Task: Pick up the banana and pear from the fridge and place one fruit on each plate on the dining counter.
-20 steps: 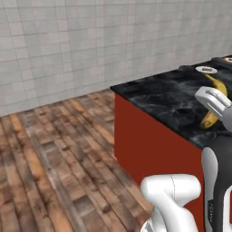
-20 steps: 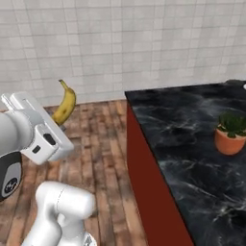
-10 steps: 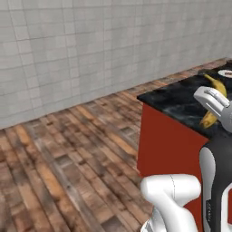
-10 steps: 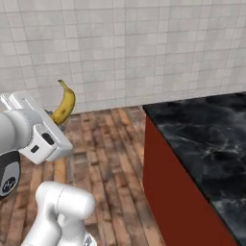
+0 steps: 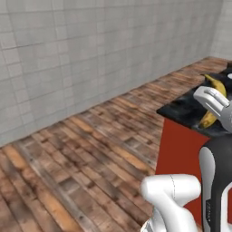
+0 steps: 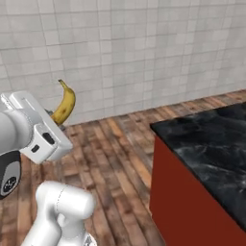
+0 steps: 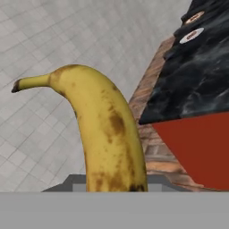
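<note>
Hand view: banana (image 7: 105, 134) rises from the bottom edge up the middle, stem curling to the upper left, brown freckles along its yellow skin.
Gripper: closed on the banana's lower end; the fingertips themselves show on both sides of the fruit at the bottom edge in the hand view.
Gripper, right base view: gripper (image 6: 54, 126) sits at the left, just past the white hand, with the banana (image 6: 65, 104) standing up out of it, dark tip uppermost, against the tiled wall (image 6: 125, 53).
Gripper, left base view: banana (image 5: 214, 102) shows at the right edge, partly behind the white hand, in front of the counter corner.
Counter: black veined top on a red base; its near corner (image 6: 202, 144) lies right of the arm in the right base view, and (image 5: 181, 111) at the right in the left base view.
Banana vs counter: held in the air, apart from the top, not over it in the right base view.
Plates: two small white plates (image 7: 192, 35) and (image 7: 195, 18) lie on the counter (image 7: 197, 85) at the upper right of the hand view, one just beyond the other, each with a brown bit on it.
Floor: wood planks (image 5: 77, 167) run between wall and counter.
</note>
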